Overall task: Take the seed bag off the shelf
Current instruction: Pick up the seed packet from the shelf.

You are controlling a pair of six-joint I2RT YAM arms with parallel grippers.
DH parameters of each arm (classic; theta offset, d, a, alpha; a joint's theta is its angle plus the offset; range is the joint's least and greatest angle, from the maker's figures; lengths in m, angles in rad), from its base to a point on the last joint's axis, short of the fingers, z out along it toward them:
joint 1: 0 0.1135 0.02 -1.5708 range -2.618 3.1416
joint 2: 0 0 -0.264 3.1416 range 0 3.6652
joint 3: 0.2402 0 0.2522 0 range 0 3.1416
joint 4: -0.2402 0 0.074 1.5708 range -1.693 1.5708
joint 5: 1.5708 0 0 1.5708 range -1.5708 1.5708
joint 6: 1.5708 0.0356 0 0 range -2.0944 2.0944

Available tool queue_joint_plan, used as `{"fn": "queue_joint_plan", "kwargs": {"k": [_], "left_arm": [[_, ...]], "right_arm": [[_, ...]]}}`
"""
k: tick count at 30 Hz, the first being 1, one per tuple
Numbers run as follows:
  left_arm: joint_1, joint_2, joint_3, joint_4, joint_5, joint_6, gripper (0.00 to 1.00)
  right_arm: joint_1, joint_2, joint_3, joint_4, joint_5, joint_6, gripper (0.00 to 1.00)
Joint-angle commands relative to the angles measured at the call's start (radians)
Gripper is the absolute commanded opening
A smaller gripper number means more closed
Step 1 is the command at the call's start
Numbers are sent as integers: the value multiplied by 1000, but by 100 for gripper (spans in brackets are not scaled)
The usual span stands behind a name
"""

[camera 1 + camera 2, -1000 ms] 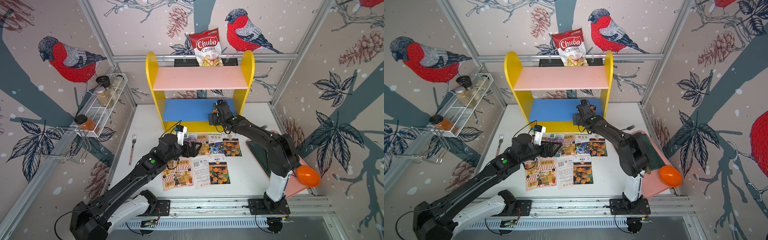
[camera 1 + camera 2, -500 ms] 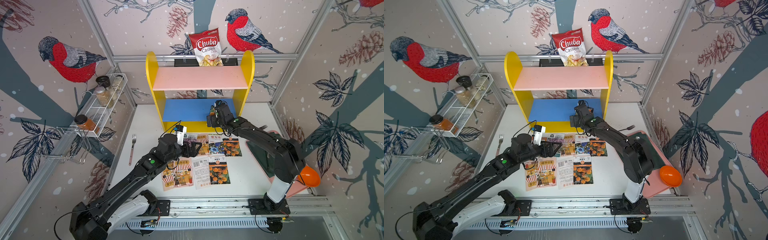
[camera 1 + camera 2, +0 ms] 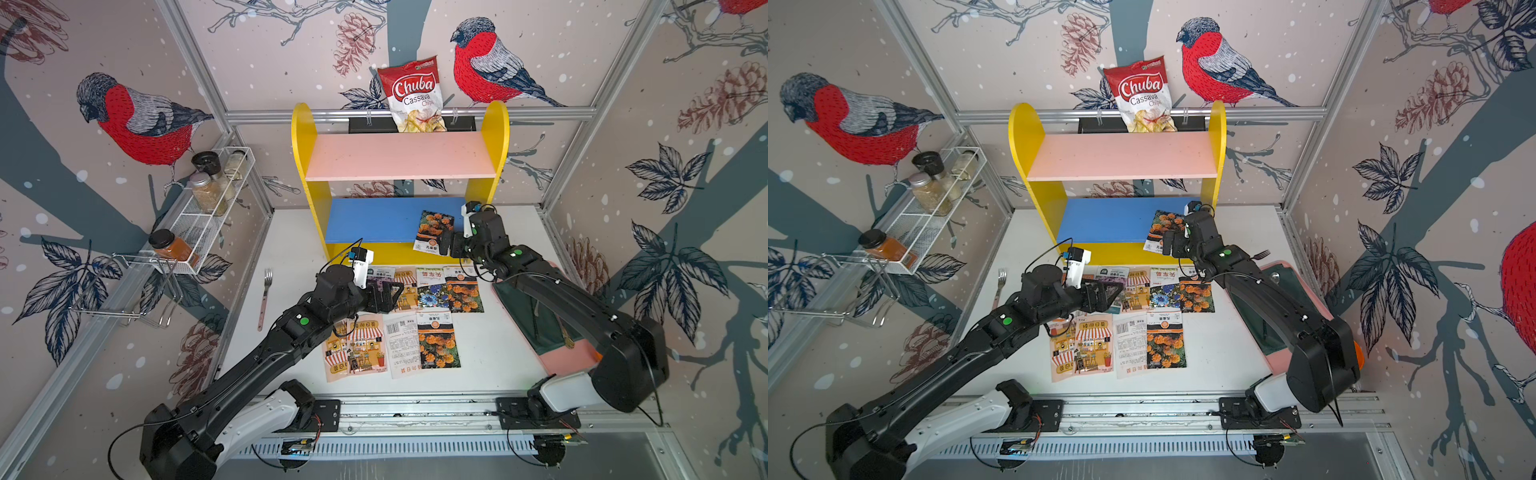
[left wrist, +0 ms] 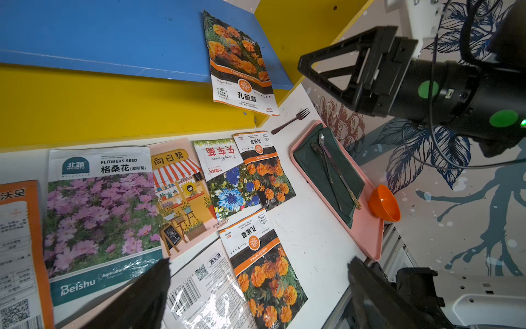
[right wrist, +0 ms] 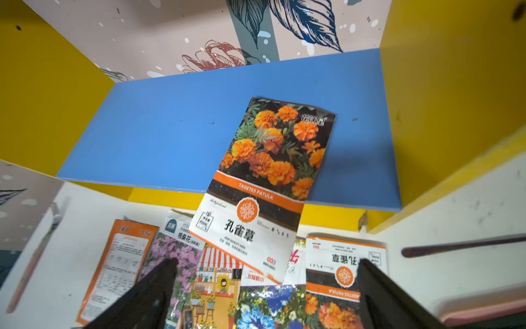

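Glossy film, orange marigold print: the seed bag [image 5: 264,176] lies flat on the blue lower board [image 3: 374,220] of the shelf [image 3: 301,137], toward its right end, white end overhanging the front lip; light, limp, slick, I judge; best pinched at that overhang. My right claw [image 3: 451,247] is spread just before it, empty; left claw [image 3: 386,293] spread above loose packets [image 3: 432,291] on the worktop [image 3: 498,353]. Yellow side panel [image 3: 482,183] close; draw straight outward.

seed bag [image 5: 264,185]: glossy plast. | shelf [image 3: 401,160]: matt pnt'd boards | rack [image 3: 198,227]: wire metal
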Motion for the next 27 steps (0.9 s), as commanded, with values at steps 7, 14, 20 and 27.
{"fn": "queue_joint_plan", "kwargs": {"k": [7, 14, 20, 27], "left_arm": [[2, -49, 46, -100, 58, 124, 97], [2, -151, 51, -166, 9, 141, 97], [3, -221, 57, -215, -31, 145, 97], [2, -242, 45, -228, -45, 129, 97]], "right_arm": [[-121, -153, -275, 210, -318, 164, 100], [-203, -112, -388, 424, -581, 259, 92], [-224, -22, -420, 593, -667, 349, 83], [-229, 59, -402, 703, -678, 415, 68]]}}
